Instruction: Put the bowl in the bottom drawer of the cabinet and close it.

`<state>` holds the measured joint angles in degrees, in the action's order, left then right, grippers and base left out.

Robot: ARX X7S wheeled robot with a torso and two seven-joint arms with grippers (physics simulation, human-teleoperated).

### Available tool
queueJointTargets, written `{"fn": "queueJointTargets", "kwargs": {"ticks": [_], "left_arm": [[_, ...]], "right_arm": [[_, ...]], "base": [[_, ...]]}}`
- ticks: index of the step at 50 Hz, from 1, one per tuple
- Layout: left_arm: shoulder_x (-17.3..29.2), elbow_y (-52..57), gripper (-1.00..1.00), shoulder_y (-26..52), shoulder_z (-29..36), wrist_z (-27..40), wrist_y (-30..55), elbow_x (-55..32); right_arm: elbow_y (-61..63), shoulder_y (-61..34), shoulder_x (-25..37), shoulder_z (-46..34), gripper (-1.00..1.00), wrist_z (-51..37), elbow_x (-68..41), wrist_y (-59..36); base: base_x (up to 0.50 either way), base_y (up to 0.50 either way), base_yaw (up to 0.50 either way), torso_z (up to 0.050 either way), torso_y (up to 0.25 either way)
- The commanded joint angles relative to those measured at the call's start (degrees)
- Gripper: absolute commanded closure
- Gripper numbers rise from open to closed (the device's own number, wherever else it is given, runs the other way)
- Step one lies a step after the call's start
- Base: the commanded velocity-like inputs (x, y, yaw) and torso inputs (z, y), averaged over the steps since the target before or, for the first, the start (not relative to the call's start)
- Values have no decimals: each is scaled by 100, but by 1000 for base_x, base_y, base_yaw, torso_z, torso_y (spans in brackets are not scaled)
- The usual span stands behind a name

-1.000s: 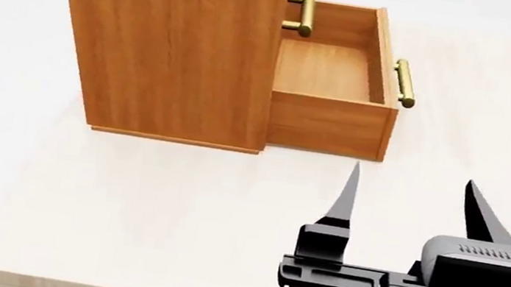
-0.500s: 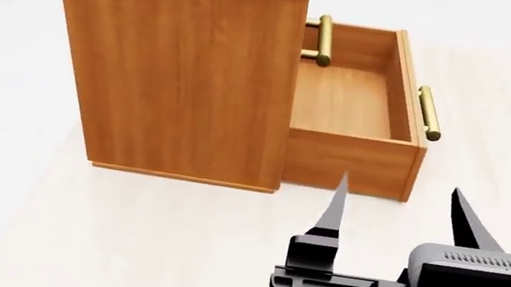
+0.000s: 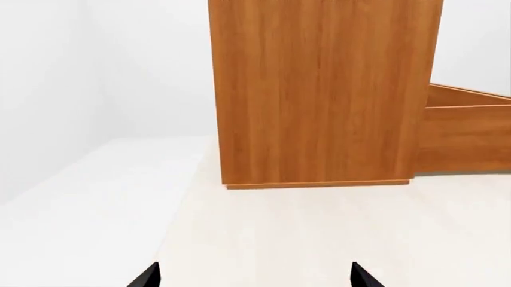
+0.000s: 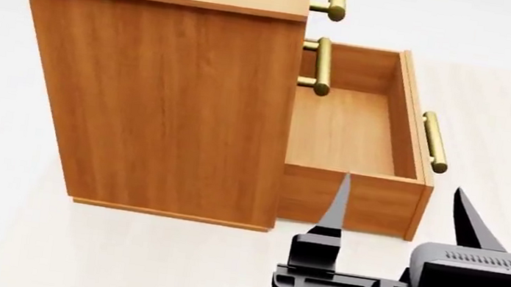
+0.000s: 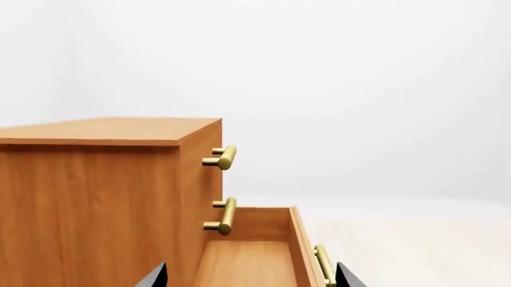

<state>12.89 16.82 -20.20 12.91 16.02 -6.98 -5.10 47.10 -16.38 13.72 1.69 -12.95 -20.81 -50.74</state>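
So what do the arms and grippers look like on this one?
Only the right gripper shows properly, in the head view: matte black, two long fingers tapering to sharp points, a blocky black body with a ribbed vent strip. The left gripper shows only two black tips. No cables or markings visible.

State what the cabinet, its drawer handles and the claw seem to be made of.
The cabinet: honey-brown wood or veneer, matte, judging by its vertical grain. The drawer handles: brass-like metal, going by the yellow glossy sheen. The right claw: matte black, plastic or coated metal; the render leaves that open.
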Motion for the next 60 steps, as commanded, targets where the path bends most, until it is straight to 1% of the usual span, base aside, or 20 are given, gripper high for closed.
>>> {"fn": "queueJointTargets", "kwargs": {"ticks": [1,5,29,46,47,48,51,52,54,59,60], "left_arm": [[56,-22,-100,23,71,72,-19,-30],[74,-47,-100,32,90,94,-40,-35],[178,-21,-100,49,200,226,-40,-72],[249,-39,-100,57,253,287,-78,-125],[251,-50,-100,58,255,287,-92,-132],[255,-43,-100,56,257,292,-89,-137],[266,-20,-100,55,270,309,-71,-134],[267,-27,-100,62,273,314,-70,-135],[272,-36,-100,66,283,321,-76,-134],[290,-21,-100,78,295,340,-51,-151],[295,-11,-100,78,296,342,-42,-159]], "right_arm": [[-57,-36,10,30,-100,-15,-119,-121],[-59,9,29,8,-100,4,-106,-13],[-197,125,131,-116,-100,6,-23,311],[-202,102,153,-95,-100,-34,-112,291],[-203,64,50,88,-100,-61,-309,128],[-217,28,94,71,-100,-62,-293,91],[-350,-52,222,-31,-100,-89,-203,-44],[-469,-42,346,-250,-100,-115,68,154],[-589,-101,408,-407,-100,-233,267,115],[-876,-224,456,-544,-100,-234,351,72],[-1004,-397,367,-429,-100,-236,164,-317]], "base": [[0,0,0,0,0],[261,-307,0,0,0],[488,-1,0,0,1],[500,0,0,0,0],[500,0,0,0,0],[383,0,0,0,0],[0,0,0,0,0],[0,0,0,0,0],[0,0,0,0,0],[0,0,0,0,0],[0,0,0,0,0]]}}
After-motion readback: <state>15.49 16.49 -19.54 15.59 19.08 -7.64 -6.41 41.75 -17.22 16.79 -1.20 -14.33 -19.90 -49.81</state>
